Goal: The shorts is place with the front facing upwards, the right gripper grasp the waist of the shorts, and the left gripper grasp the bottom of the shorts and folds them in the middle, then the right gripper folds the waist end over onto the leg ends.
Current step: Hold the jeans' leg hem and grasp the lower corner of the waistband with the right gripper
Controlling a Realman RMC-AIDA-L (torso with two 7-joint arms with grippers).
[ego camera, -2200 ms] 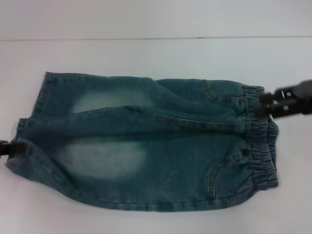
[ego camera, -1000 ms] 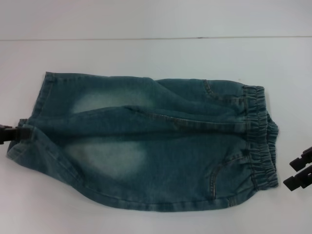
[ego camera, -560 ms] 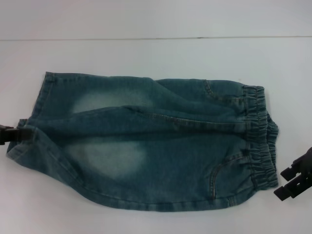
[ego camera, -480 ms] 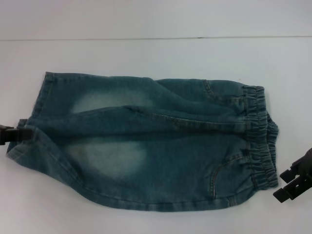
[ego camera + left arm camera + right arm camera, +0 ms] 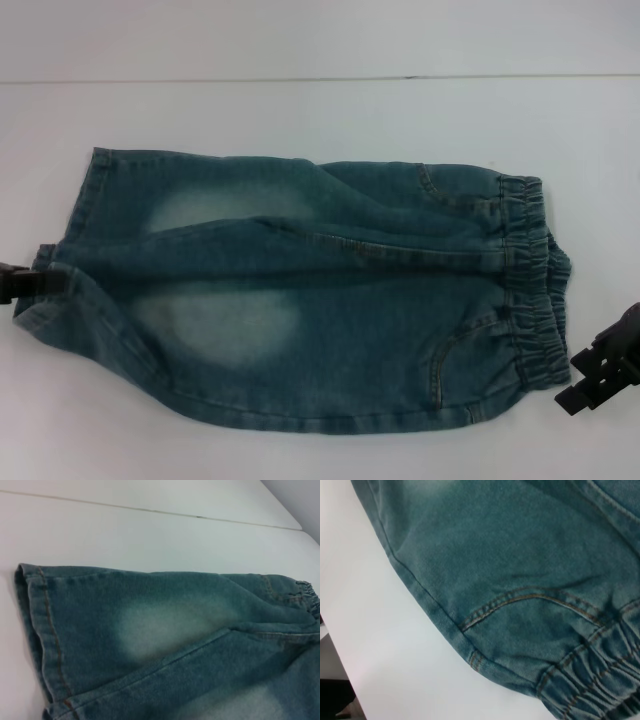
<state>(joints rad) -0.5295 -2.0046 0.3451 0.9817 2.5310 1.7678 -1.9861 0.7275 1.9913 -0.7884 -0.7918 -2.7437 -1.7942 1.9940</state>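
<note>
The blue denim shorts [image 5: 300, 300] lie flat on the white table, legs side by side. Their elastic waist [image 5: 535, 280] is on the right and the leg ends [image 5: 60, 250] on the left. My right gripper [image 5: 583, 378] is open beside the near corner of the waist, just off the cloth and holding nothing. At the picture's left edge my left gripper [image 5: 30, 283] touches the leg hem. The left wrist view shows the leg hem [image 5: 37, 630] close up. In the right wrist view I see the waist's gathered elastic [image 5: 590, 680] and a pocket seam [image 5: 520, 600].
The white table [image 5: 320, 110] runs to a thin seam line at the back. In the right wrist view the table's edge [image 5: 332, 645] shows, with a dark drop beyond it.
My right gripper moved from over the far part of the waist, swung to the near right corner and crept in beside the waistband. The left gripper moved slightly with the leg hem.
</note>
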